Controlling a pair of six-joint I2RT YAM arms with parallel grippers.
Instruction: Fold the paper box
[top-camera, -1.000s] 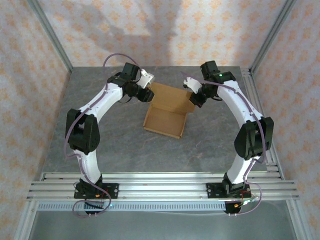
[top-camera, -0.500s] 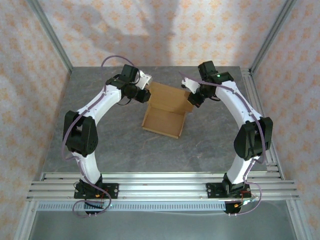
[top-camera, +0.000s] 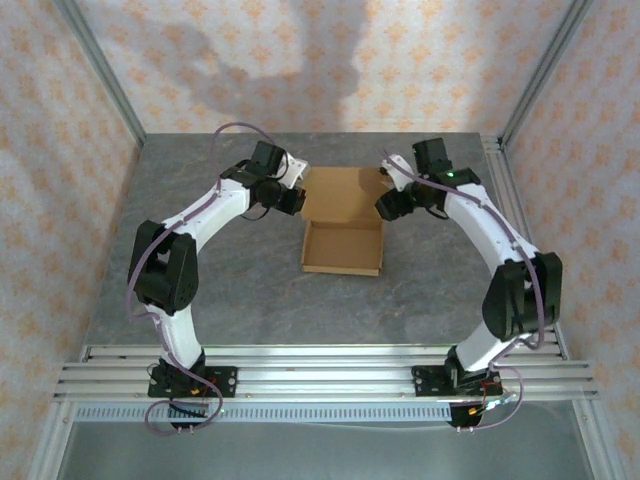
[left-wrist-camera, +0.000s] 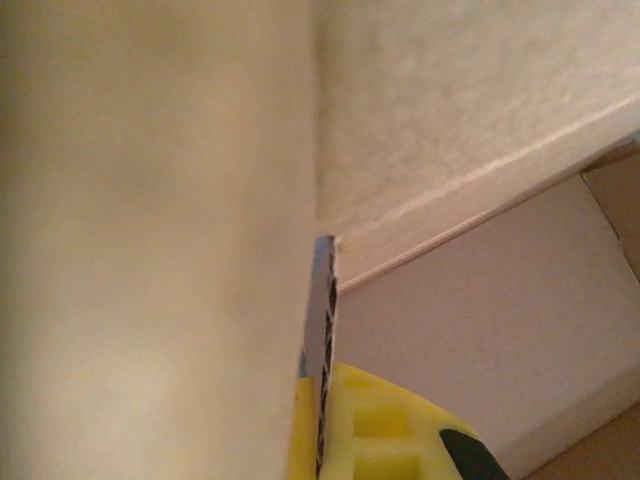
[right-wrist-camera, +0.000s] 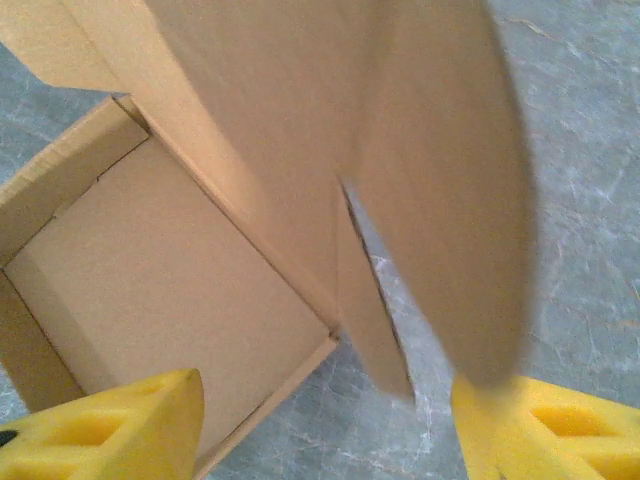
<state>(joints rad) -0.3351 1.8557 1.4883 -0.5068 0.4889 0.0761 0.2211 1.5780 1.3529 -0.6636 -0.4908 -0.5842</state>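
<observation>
Top: the paper box (top-camera: 342, 235) sits in the middle of the table (top-camera: 220, 270), tray open upward with the lid panel on its far side. Left tool (top-camera: 297, 196) is at the lid's left edge, right tool (top-camera: 386, 205) at its right edge.

Left wrist: we see a cardboard edge pressed against the yellow finger (left-wrist-camera: 385, 430), so the tool is clamped on the box.

Right wrist: yellow fingers (right-wrist-camera: 110, 425) are spread wide and grip nothing. A flap hangs between them, with the tray at lower left.
</observation>
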